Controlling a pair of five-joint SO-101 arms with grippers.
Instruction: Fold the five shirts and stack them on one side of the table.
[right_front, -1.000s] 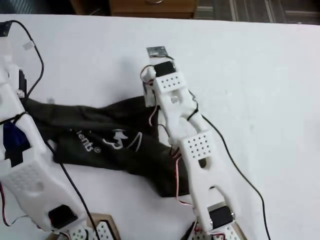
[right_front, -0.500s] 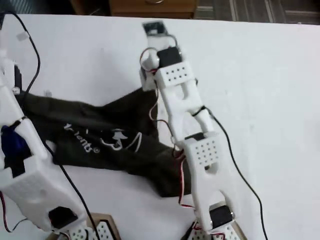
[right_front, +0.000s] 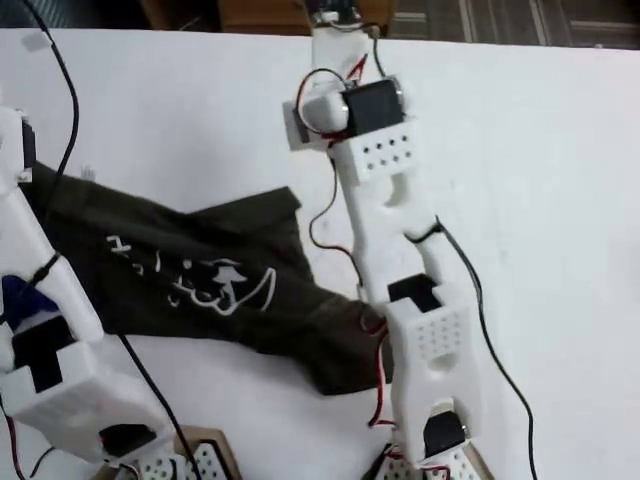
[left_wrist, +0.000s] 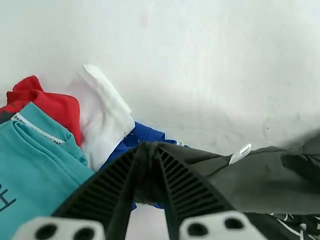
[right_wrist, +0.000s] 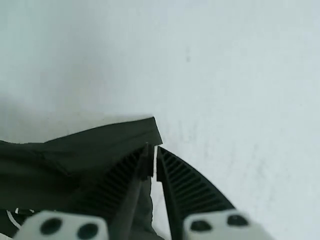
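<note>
I am stretching the dark shirt (right_front: 220, 290) flat across the counter (right_front: 520, 150); left claw (left_wrist: 150, 150) is clamping its edge, right claw (right_wrist: 152, 155) shut and empty above a corner; next, I judge, laying it smooth before folding.

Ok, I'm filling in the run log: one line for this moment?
left claw: shut on dark shirt edge | right claw: shut, empty, above dark shirt corner | dark shirt: unfolded, on table

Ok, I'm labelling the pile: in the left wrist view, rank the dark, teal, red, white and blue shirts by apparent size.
1. dark shirt, cropped at the edge
2. teal shirt, also cropped
3. red shirt and white shirt: too alike to rank
4. blue shirt, mostly covered
</note>
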